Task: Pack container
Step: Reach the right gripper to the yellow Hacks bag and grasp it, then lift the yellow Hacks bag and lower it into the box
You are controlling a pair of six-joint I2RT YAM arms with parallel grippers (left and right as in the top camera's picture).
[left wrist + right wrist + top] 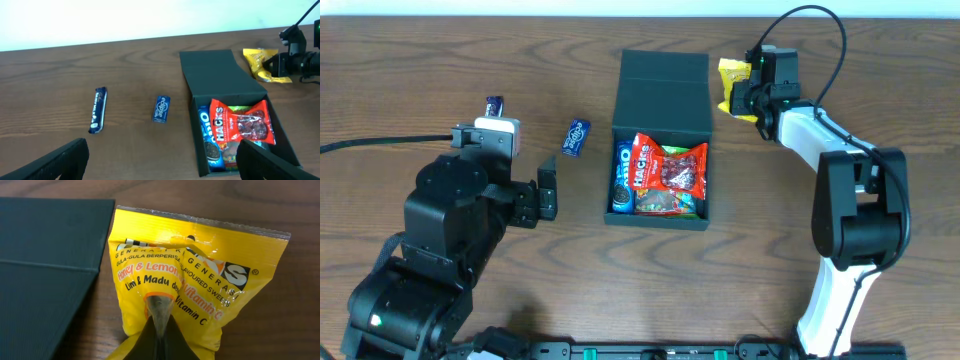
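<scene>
Nearest us, the left fingers [60, 160] are spread wide and hold nothing, hanging left of the container [660, 222] and aimed towards it, which we judge a waiting pose that leaves the opening free. The container sits mid-surface with its hinged lid [663, 95] folded flat away from us, so the top is open for loading. Inside, it is already well filled. A blue Oreo roll [622, 180] stands along the left wall, a red Hacks packet [665, 165] lies across the middle, a green packet [678, 150] shows beneath it, and more wrappers, too jumbled to name, sit at the near wall. Left of the container, well apart from it, a small blue Eclipse packet [576, 137] and, farther off, a blue bar [495, 104] lie loose on the surface [420, 60], not yet packed. Farthest, just beside the lid's right edge, the right fingers [160, 335] are pressed onto a yellow honey-lemon sweets packet [200, 280], pinching its middle, likely so it can be carried in. We cannot tell whether it has left the surface.
</scene>
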